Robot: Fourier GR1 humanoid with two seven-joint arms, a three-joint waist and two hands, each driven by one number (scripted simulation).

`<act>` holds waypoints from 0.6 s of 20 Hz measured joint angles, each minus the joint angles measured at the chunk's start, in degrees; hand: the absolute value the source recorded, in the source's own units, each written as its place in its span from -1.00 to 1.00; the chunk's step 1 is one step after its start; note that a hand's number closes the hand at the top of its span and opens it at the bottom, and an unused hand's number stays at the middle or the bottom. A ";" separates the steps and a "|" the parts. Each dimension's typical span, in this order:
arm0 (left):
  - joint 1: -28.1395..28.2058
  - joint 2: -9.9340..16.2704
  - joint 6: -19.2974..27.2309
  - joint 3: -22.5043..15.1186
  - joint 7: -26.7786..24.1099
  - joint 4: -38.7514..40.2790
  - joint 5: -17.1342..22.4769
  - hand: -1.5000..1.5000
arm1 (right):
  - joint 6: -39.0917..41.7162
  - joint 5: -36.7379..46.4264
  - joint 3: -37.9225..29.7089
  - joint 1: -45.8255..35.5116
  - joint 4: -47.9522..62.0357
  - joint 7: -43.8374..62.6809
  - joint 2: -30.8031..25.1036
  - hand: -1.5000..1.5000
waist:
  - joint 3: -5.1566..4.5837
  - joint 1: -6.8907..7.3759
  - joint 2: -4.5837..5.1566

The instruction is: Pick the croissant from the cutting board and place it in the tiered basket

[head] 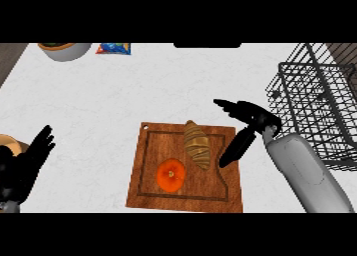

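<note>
Croissant [198, 144] lies lengthwise up the cutting board [155, 190]; right robot hand [249, 122] spread beside.

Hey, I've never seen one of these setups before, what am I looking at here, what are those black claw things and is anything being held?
This is one picture, taken as if from a humanoid robot's head, looking steeply down at a white counter. The grey forearms end in black hands. The right hand hangs open over the right edge of a wooden cutting board, beside a croissant but not holding it. The left hand rests open at the lower left. An orange fruit also lies on the board. The black wire thing at the right is a tiered basket, where the croissant is meant to go. Nothing is held yet.
</note>
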 measured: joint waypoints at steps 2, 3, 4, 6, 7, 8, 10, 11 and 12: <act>0.12 -0.32 0.05 0.35 1.38 -1.31 -0.63 0.00 | 1.26 0.59 -0.69 1.91 -0.20 -1.45 -0.21 -1.00 | -0.01 -0.01 -0.02; -0.17 -0.19 -0.71 1.02 1.20 -0.69 -0.63 0.00 | 1.23 1.04 -1.09 1.71 0.71 -1.83 0.66 -1.00 | -0.01 -0.01 0.01; 0.64 -0.27 -1.16 1.02 1.63 -1.92 -0.69 0.00 | 1.96 1.08 -1.64 2.49 0.74 -2.59 0.33 -1.00 | -0.01 0.03 0.00; 0.73 -0.82 -1.76 1.91 0.98 -1.23 -1.15 0.00 | 2.36 2.48 -2.43 2.74 2.72 -4.97 0.98 -1.00 | 0.00 0.04 0.02; 0.55 -1.21 -2.21 2.36 0.52 -0.66 -1.47 0.00 | 2.58 3.18 -2.87 2.57 3.37 -5.58 1.56 -1.00 | -0.01 0.04 0.02; 0.61 -1.40 -2.42 2.71 1.20 -1.16 -1.69 0.00 | 2.45 3.89 -3.05 2.51 3.58 -5.64 2.41 -1.00 | -0.01 0.04 0.02; 1.34 -1.69 -3.21 3.68 0.60 -1.61 -2.16 0.00 | 2.38 5.30 -3.55 3.35 4.02 -6.86 3.18 -1.00 | -0.01 0.05 0.00; 1.46 -1.79 -3.52 3.98 1.20 -2.21 -2.21 0.00 | 2.07 6.18 -3.78 3.53 5.16 -8.26 3.63 -1.00 | -0.01 0.08 0.01; 0.40 -2.04 -3.64 4.28 1.73 -1.65 -2.47 0.00 | 1.95 6.71 -3.91 3.82 5.05 -8.64 4.15 -1.00 | -0.01 0.03 0.02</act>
